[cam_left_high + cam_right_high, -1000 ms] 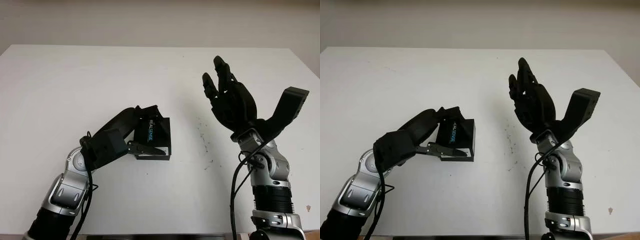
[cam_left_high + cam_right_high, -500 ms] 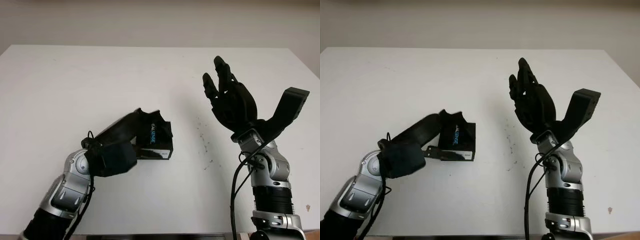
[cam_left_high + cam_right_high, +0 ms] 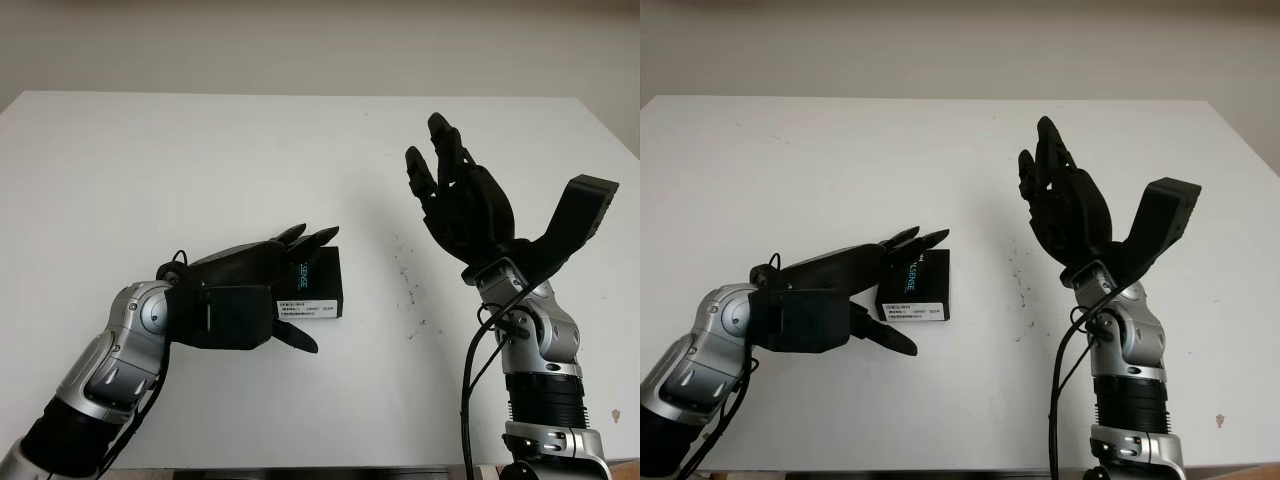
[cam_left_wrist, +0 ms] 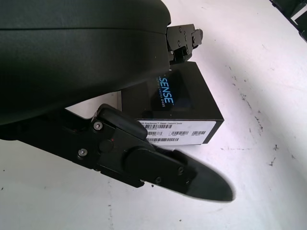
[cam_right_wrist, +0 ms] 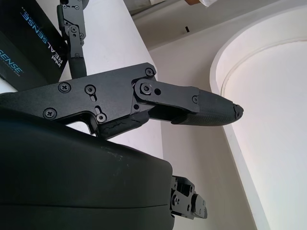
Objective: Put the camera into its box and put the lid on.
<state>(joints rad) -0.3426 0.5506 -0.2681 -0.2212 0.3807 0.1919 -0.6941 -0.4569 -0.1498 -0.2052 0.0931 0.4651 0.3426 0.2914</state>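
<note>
1. Box [image 3: 316,285] lay closed on the white bench [image 3: 200,160], label side facing us; half a second before, it stood tilted.
2. Our left hand [image 3: 262,290] lay over it, fingers extended, no longer gripping.
3. Our right hand [image 3: 455,195] stayed raised, open, empty.
4. We judged the lid seated and the task nearly complete.
</note>
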